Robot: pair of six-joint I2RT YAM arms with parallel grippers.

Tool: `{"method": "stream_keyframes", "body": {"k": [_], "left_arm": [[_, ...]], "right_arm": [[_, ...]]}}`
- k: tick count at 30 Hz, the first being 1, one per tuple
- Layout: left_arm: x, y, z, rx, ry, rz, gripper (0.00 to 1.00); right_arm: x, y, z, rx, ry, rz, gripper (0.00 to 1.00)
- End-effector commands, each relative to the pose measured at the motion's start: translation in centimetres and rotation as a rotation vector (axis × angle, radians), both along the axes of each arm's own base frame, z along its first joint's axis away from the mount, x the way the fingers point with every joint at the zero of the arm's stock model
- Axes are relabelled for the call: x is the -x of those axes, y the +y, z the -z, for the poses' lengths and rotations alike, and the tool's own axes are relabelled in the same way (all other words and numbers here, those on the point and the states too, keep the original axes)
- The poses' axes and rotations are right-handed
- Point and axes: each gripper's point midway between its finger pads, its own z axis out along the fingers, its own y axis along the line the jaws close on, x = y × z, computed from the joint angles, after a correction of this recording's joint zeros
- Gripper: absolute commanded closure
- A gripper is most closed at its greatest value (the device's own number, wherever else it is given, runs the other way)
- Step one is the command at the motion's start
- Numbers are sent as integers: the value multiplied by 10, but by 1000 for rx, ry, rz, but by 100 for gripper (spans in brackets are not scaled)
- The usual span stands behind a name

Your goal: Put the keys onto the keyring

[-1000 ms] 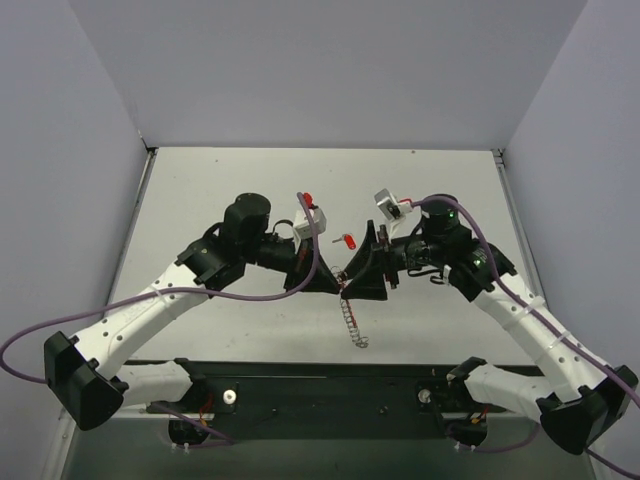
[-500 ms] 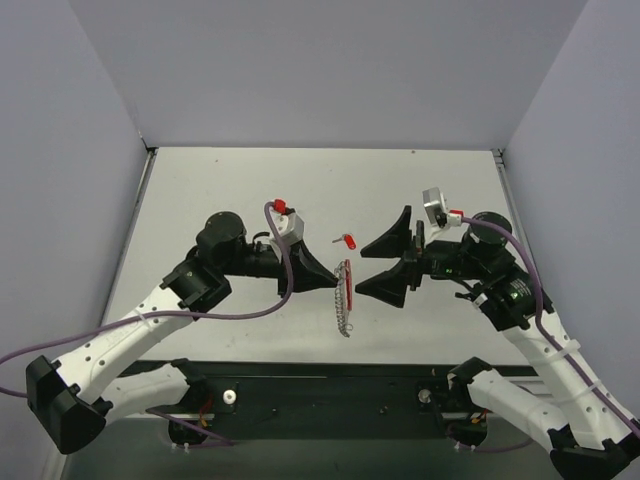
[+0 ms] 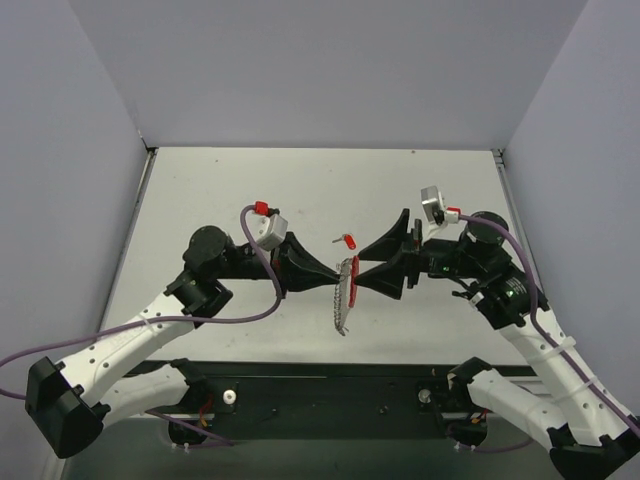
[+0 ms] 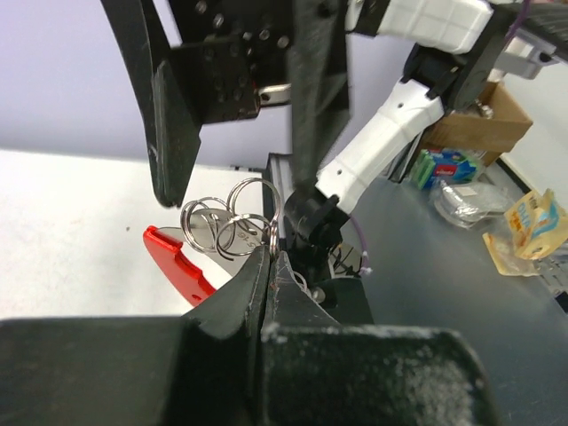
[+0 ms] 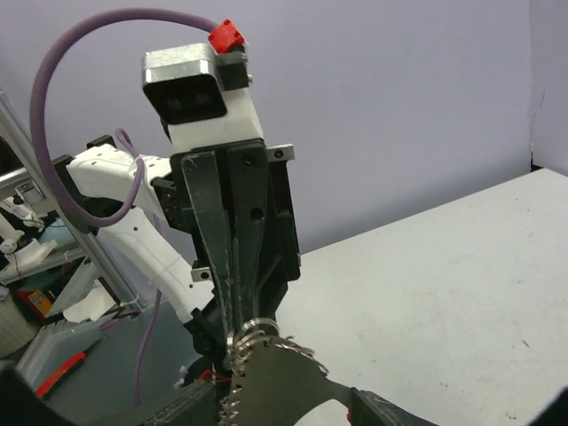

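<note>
My left gripper (image 3: 336, 279) is shut on the keyring (image 3: 345, 296) and holds it on edge above the table, red arc toward my right gripper and grey toothed part toward my left. In the left wrist view the closed fingertips (image 4: 269, 259) pinch silver split rings (image 4: 232, 222) beside the red arc (image 4: 176, 264). My right gripper (image 3: 359, 268) is open, with its fingertips just beside the ring's red edge. In the right wrist view the toothed grey part (image 5: 280, 382) sits just beyond my right gripper's (image 5: 284, 413) spread fingers. The small red-headed key (image 3: 349, 240) lies on the table just behind the ring.
The white table (image 3: 240, 190) is walled by grey panels at the back and both sides. A black base rail (image 3: 320, 385) runs along the near edge. Purple cables loop off both arms. Boxes and packets (image 4: 479, 124) lie off the table.
One second ago both grippers met at the ring. My right gripper then drew back and opened, and has since stayed open beside the ring. My left gripper has kept hold of the ring.
</note>
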Motion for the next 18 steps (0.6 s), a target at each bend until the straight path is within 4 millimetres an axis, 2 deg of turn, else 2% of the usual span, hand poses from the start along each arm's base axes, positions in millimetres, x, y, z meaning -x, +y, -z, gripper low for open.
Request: {"method": "stream_keyframes", "body": {"k": [1, 4, 9, 12, 15, 16, 18], "left_arm": [[18, 5, -40, 137, -100, 73, 100], [19, 3, -40, 137, -95, 98, 100], [20, 1, -40, 128, -89, 120, 100], [18, 1, -41, 125, -94, 107, 100], [14, 0, -38, 106, -89, 88, 100], [13, 0, -37, 98, -91, 78, 100], [8, 0, -33, 74, -93, 47, 100]], "right_arm": [[-6, 3, -10, -37, -51, -5, 52], [-8, 4, -14, -56, -54, -1, 67], [-7, 5, -19, -84, -58, -7, 71], [-6, 5, -20, -87, -58, -5, 68], [-3, 2, -23, -93, -76, -4, 55], [-3, 2, -22, -92, -76, -2, 48], [-3, -1, -24, -95, -84, 11, 43]]}}
